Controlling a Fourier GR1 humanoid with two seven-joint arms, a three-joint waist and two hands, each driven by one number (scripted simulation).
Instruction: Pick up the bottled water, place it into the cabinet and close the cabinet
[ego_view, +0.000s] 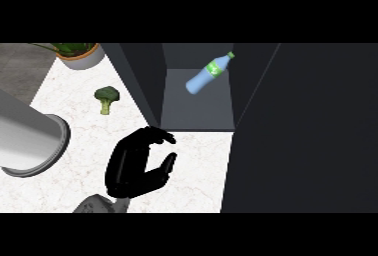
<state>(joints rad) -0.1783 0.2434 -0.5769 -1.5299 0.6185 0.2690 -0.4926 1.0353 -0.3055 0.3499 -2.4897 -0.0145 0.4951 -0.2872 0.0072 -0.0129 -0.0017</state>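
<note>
Already the bottle sits inside the cabinet, at the upper middle of the frame, and no hand is touching it. It is leaning rather than standing: its long axis runs on a slant, green cap toward the upper right, blue base toward the lower left. Whether it rests against the back wall I cannot tell.

The left hand hangs over the white counter at the lower middle of the frame, just in front of the cabinet's opening, fingers curled above the thumb with nothing between them. The right hand is nowhere to be seen.

What is left, I would say, is the closing. The dark door fills the right side of the frame, swung wide. To close it well a hand should get behind its outer face and sweep it across toward the left, staying out of the opening so the leaning bottle is not knocked.

A broccoli floret and a potted plant sit in the upper left, well out of the way.
</note>
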